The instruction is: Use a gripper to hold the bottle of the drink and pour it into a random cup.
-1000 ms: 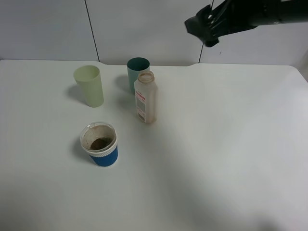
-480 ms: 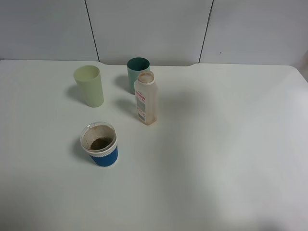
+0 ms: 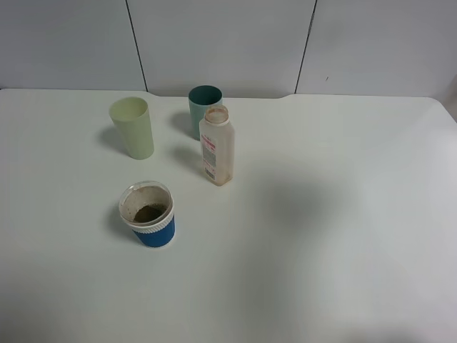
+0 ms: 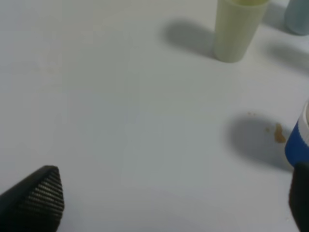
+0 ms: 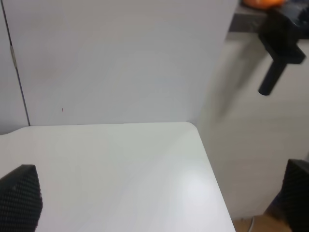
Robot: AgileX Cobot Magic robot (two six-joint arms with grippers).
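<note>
while both arms are out of the high view, the translucent squarish plastic bottle of brown drink (image 3: 216, 145) stands upright and capless on the white table (image 3: 335, 214), just in front of the teal cup (image 3: 204, 106). the tall pale-green cup (image 3: 133, 127) stands to its left. the short blue paper cup (image 3: 148, 214), brownish inside, sits nearer the front. the left gripper (image 4: 174, 198) and right gripper (image 5: 159, 198) both hang with fingers wide apart, holding nothing.
</note>
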